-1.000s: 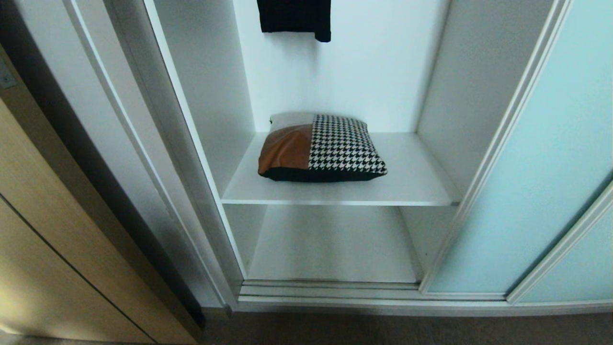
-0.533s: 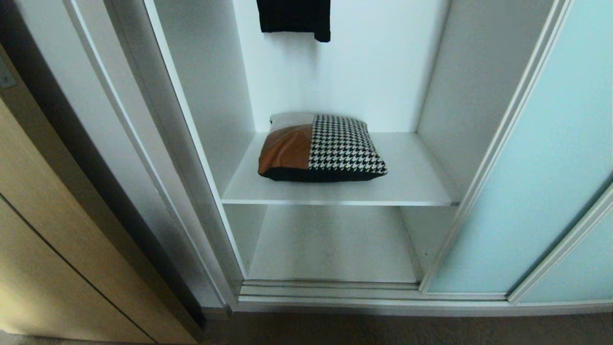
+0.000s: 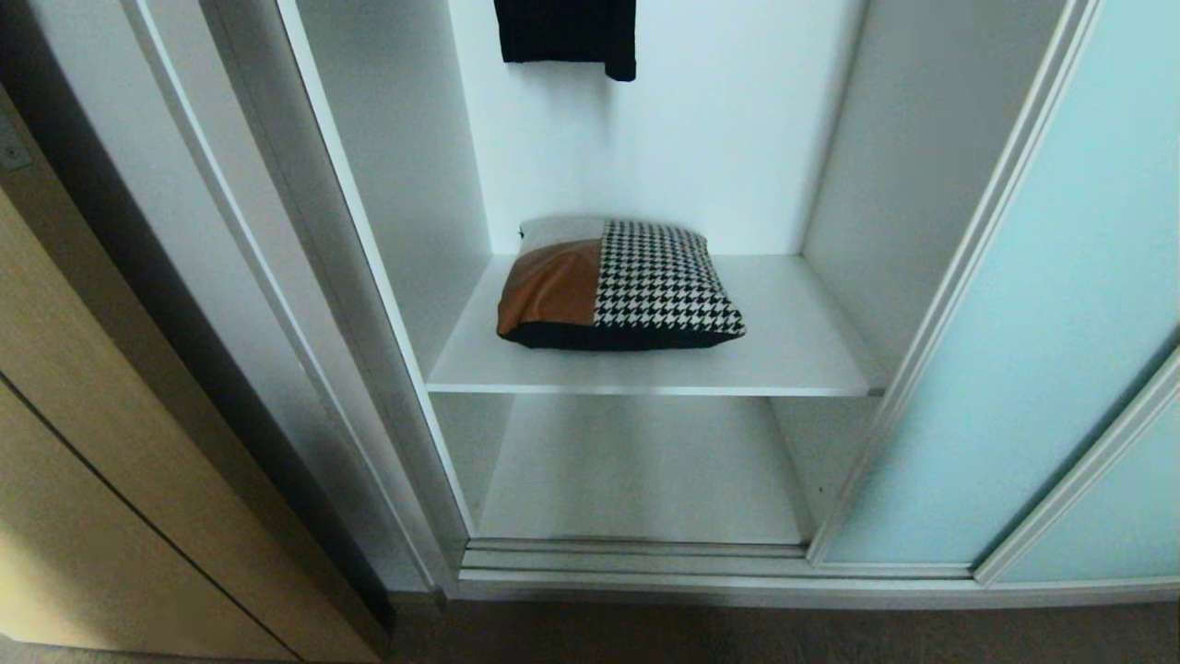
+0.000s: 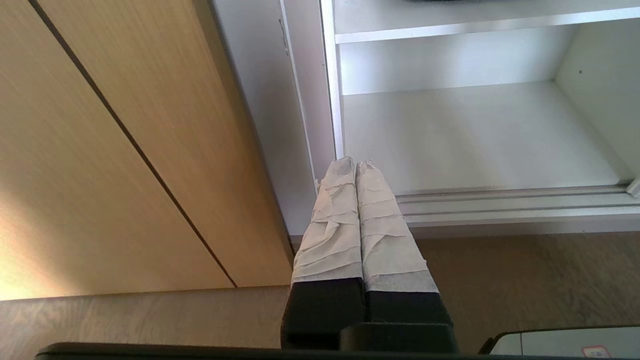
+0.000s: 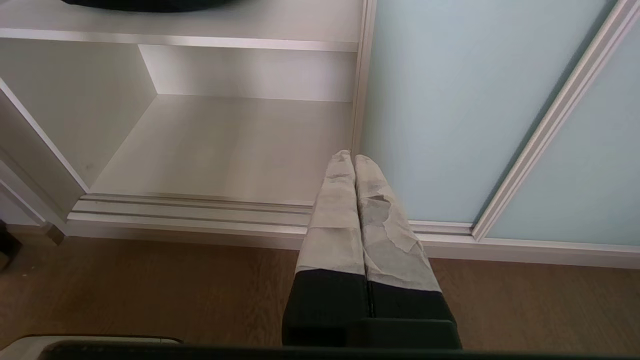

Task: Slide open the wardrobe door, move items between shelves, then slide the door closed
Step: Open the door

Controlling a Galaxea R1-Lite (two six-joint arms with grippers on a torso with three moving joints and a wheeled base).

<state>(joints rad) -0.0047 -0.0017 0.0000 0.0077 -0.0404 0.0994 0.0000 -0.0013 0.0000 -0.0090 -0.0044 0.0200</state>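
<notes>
Nothing moved since prior frame; L gripper point(image 4: 355, 165) & R gripper point(image 5: 351, 159) jaws together, empty.

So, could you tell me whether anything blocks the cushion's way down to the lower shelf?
Nothing visible does: the sliding door is open, the cushion lies alone on the upper shelf, and the lower shelf is bare.

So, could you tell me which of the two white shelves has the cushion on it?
The upper shelf carries the cushion; the lower shelf beneath it is bare.
</notes>
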